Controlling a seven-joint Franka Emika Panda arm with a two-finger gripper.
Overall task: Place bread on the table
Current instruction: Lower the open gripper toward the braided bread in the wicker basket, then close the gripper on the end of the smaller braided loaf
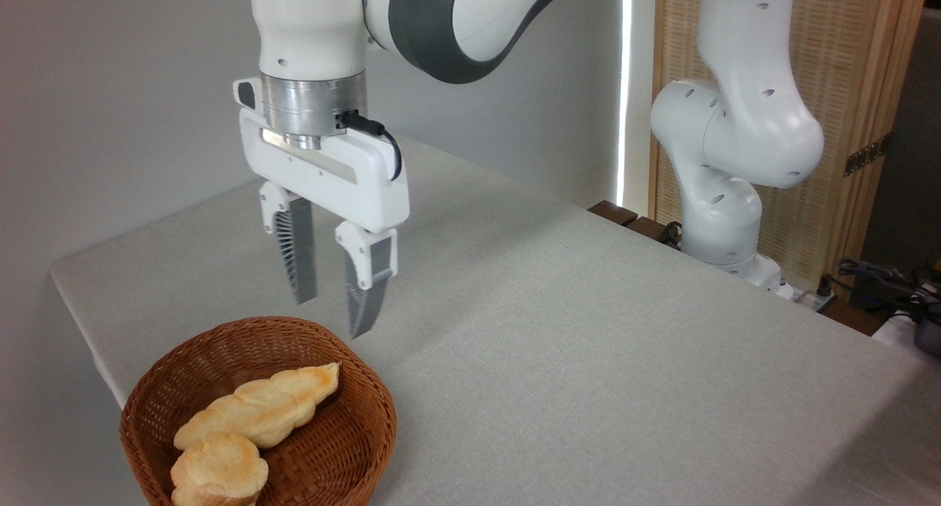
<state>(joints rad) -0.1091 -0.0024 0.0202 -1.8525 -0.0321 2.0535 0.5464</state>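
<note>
A large flat tabletop covered in light grey-beige fabric (pixel 588 344) filled most of the view, running from the lower right up toward a pale grey wall at the back left. Near its front left corner sat a round brown woven wicker basket (pixel 367 418), its rim partly cut off by the bottom edge of the picture. Inside the basket lay a long twisted pale-golden loaf (pixel 265 407), stretched diagonally from lower left to upper right, and touching its lower left end was the small round golden-tan bun with a lumpy layered edge (pixel 218 469), resting at the front of the basket and partly cropped by the frame. The white robot arm with dark grey joint bands (pixel 441 20) reached in from the top of the picture, its base column (pixel 724 160) standing at the far right edge of the table in front of a light wooden slatted screen (pixel 845 87). The white two-finger gripper with grey ribbed fingertips (pixel 333 311) pointed straight down, hanging above the back rim of the basket and clear of both breads. Its fingers (pixel 300 259) were spread apart with a plain gap between them and nothing held in that gap. A black cable (pixel 382 134) looped from the metal wrist ring down the side of the gripper body. Some dark cables and equipment (pixel 889 282) lay beyond the table's far right edge.
</note>
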